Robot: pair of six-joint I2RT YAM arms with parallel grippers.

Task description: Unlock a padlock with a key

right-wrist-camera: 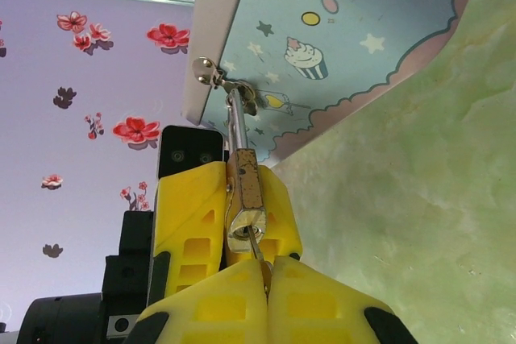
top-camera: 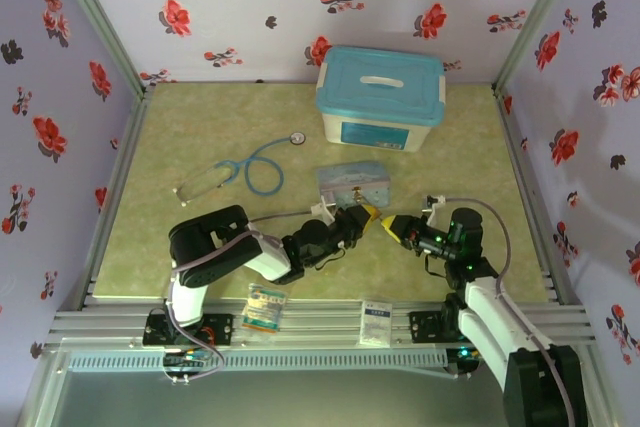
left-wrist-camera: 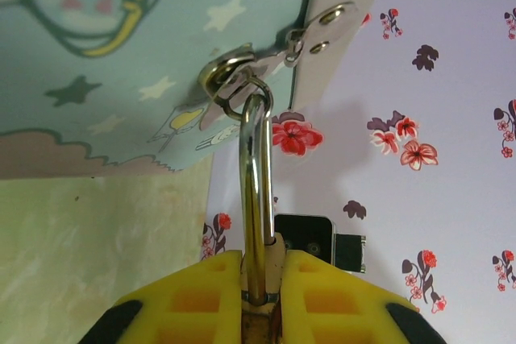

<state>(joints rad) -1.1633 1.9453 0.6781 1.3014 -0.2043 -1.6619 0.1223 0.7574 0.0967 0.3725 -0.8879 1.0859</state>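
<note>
The small brass padlock (right-wrist-camera: 244, 187) hangs by its silver shackle (left-wrist-camera: 256, 175) from the hasp ring of the cartoon tin (top-camera: 352, 185). My left gripper (left-wrist-camera: 262, 262) is shut on the padlock's body, one yellow finger on each side. My right gripper (right-wrist-camera: 267, 270) faces it from the right and is shut on the thin dark key (right-wrist-camera: 257, 244). The key's tip sits in the keyhole on the padlock's bottom face. In the top view the left gripper (top-camera: 364, 217) and the right gripper (top-camera: 391, 226) meet tip to tip just in front of the tin.
A white box with a blue lid (top-camera: 381, 97) stands at the back right. A blue stethoscope (top-camera: 255, 169) lies left of the tin. Two flat packets (top-camera: 264, 307) (top-camera: 377, 322) rest on the near rail. Floral walls close in three sides.
</note>
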